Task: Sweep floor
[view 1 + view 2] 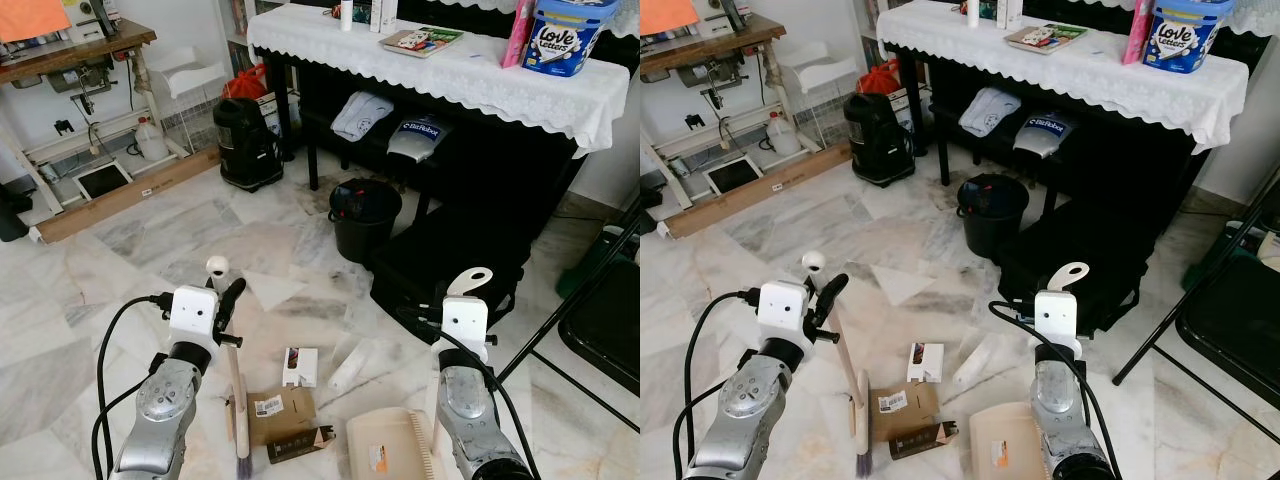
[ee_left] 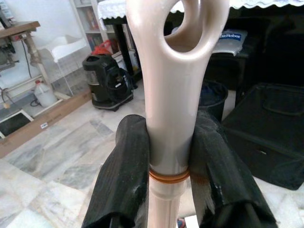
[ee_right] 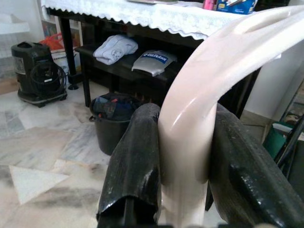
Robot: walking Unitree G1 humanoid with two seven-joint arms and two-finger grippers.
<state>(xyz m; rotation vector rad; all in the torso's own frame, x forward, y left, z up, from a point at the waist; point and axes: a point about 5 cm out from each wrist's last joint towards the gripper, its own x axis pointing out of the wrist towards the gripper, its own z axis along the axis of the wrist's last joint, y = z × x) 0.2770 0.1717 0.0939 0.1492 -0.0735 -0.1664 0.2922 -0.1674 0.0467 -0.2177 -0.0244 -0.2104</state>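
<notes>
1. Left gripper [image 2: 168,161]: fingers clamped on the cream broom handle [image 1: 237,385] (bristles down at the floor).
2. Litter: brown carton [image 1: 280,413], white box [image 1: 299,366], between the arms.
3. Dustpan [image 1: 388,445]: on the floor.
4. Right gripper [image 3: 183,166]: closed around the dustpan handle [image 3: 199,109].

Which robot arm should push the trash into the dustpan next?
Probably the left. The left gripper is clamped on the broom handle, whose brush sits beside the brown cardboard box. The right gripper grips the dustpan handle, with the dustpan on the floor next to the litter.
</notes>
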